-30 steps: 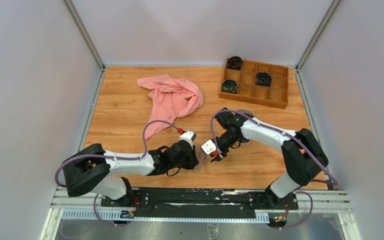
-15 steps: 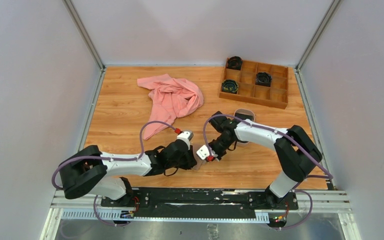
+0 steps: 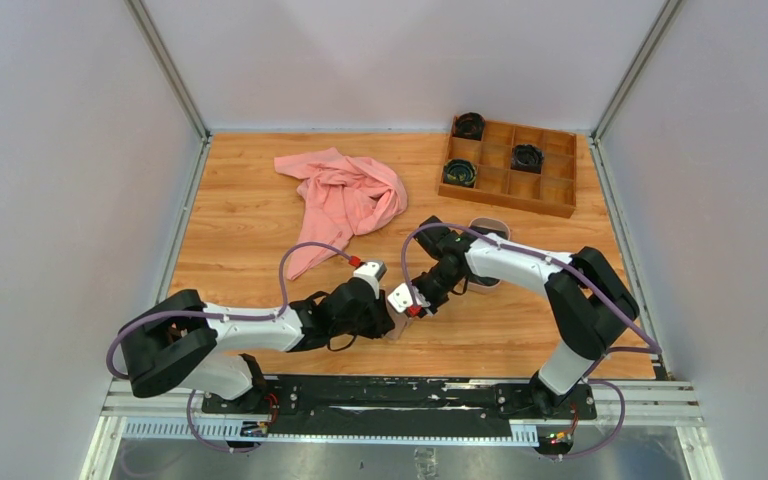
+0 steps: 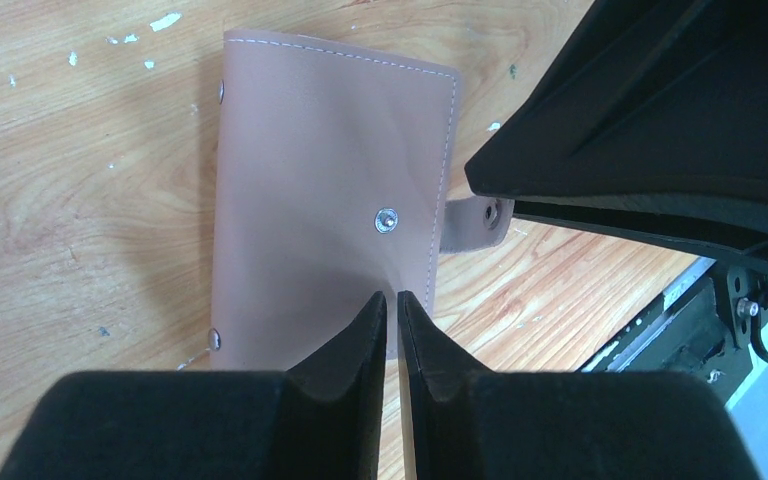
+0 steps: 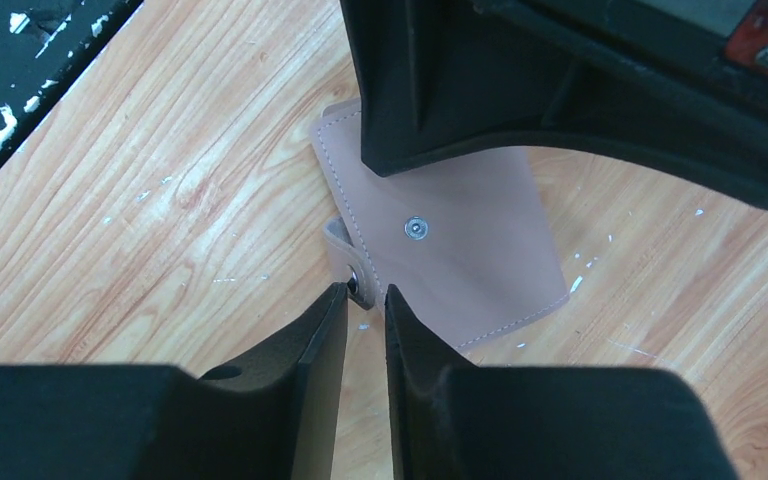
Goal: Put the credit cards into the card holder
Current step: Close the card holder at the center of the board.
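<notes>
Left hand [image 4: 392, 300] pinches one card holder [image 4: 320, 180]; right hand [image 5: 365, 292] astride its strap [image 5: 343, 250], grip unclear.

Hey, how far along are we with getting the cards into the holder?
Early. Done: the holder lies folded on the table with its snap tab unfastened. In hand: the left gripper seems to pinch the holder's edge, and the right gripper sits at the tab, likely to open it. Left: opening it and loading the cards. No card shows in any view.
</notes>
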Controlling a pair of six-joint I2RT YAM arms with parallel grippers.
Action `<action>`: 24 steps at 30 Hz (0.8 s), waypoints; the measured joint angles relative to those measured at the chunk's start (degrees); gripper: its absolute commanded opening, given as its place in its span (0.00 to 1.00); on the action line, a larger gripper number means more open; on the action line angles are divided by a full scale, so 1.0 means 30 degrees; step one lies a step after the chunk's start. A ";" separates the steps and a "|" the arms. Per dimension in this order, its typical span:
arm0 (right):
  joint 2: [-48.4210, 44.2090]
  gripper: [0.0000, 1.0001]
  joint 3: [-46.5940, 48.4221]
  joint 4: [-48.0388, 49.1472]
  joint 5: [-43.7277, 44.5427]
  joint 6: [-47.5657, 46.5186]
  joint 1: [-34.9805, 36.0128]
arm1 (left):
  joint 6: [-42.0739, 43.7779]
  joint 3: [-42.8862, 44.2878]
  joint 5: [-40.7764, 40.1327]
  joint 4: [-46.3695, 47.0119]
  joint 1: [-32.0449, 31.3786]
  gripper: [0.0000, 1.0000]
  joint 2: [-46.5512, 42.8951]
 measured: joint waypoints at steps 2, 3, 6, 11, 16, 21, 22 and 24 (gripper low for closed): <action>0.0000 0.25 0.0000 0.0000 0.0146 0.0000 0.0000 | 0.0000 -0.0029 0.0036 0.0058 0.0015 0.14 0.0007; 0.0000 0.25 0.0000 0.0000 0.0226 0.0007 0.0000 | 0.0000 -0.0044 0.0058 0.0095 0.0036 0.14 0.0007; -0.0007 0.24 0.0000 0.0007 0.0335 0.0036 0.0000 | 0.0000 -0.0051 0.0189 0.0168 0.0109 0.14 0.0044; -0.0146 0.21 0.0000 0.0000 0.0095 0.0168 0.0000 | 0.0000 -0.0066 0.0219 0.0197 0.0109 0.14 0.0044; -0.0160 0.25 0.0000 -0.0175 -0.0561 0.0153 0.0000 | 0.0000 -0.0073 0.0226 0.0219 0.0109 0.14 0.0044; -0.0160 0.23 0.0000 -0.0554 -0.0911 0.0102 0.0022 | 0.0000 -0.0073 0.0240 0.0240 0.0109 0.14 0.0058; -0.0160 0.21 0.0000 -0.0627 -0.0976 0.0066 0.0044 | 0.0000 -0.0073 0.0262 0.0255 0.0109 0.14 0.0066; -0.0160 0.14 0.0000 -0.0823 -0.1093 -0.0022 0.0102 | 0.0000 -0.0073 0.0299 0.0284 0.0109 0.14 0.0080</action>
